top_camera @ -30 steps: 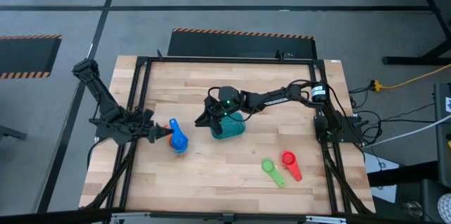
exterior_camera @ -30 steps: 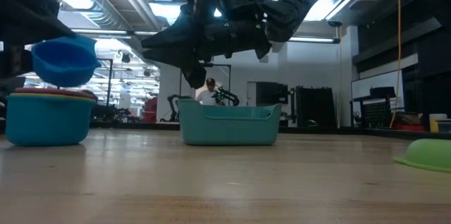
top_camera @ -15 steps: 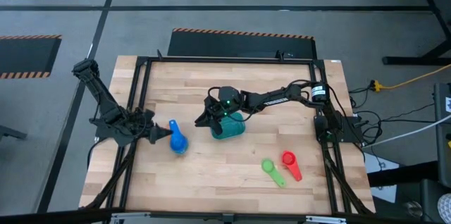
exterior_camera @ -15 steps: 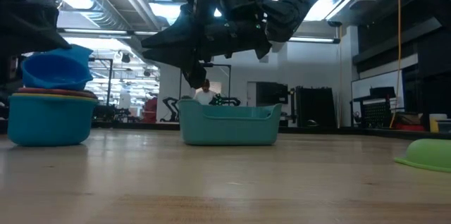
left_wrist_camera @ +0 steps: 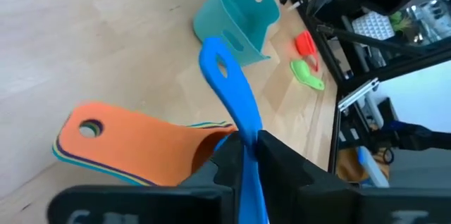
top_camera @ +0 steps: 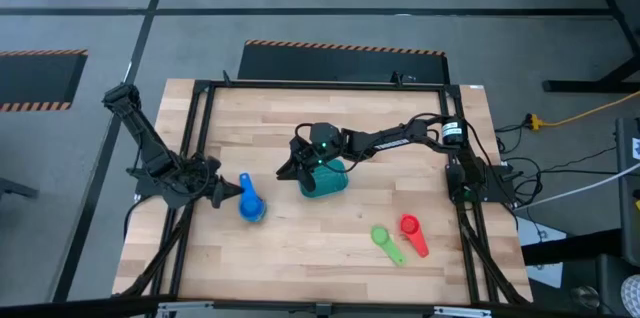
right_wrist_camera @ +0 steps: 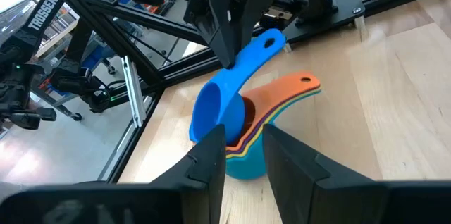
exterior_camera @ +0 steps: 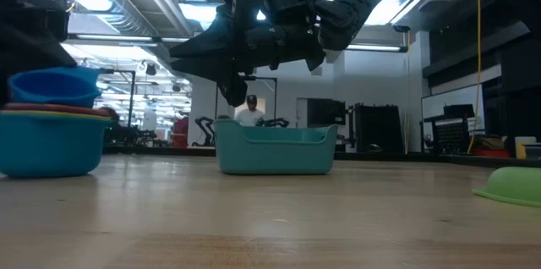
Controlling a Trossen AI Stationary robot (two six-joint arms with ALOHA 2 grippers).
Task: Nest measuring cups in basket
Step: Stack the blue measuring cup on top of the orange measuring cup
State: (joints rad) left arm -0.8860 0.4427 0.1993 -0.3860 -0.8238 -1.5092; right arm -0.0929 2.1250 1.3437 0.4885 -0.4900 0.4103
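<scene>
— From above: the left tool point(top_camera: 222, 191) sits by the blue cup's handle, the blue cup point(top_camera: 251, 201) atop a stack on the counter point(top_camera: 300, 248). The right tool point(top_camera: 300, 170) hovers over the teal basket point(top_camera: 325, 182); green cup point(top_camera: 385, 239) and red cup point(top_camera: 411, 228) lie apart.

— Low view: blue cup point(exterior_camera: 52, 88) nested in the stack, basket point(exterior_camera: 275, 148) mid-counter.

— Left wrist: fingers point(left_wrist_camera: 282, 164) flank the blue handle point(left_wrist_camera: 229, 90), perhaps barely loosened; hard to tell.

— Right wrist: fingers point(right_wrist_camera: 211, 155) slightly parted, holding nothing.
</scene>
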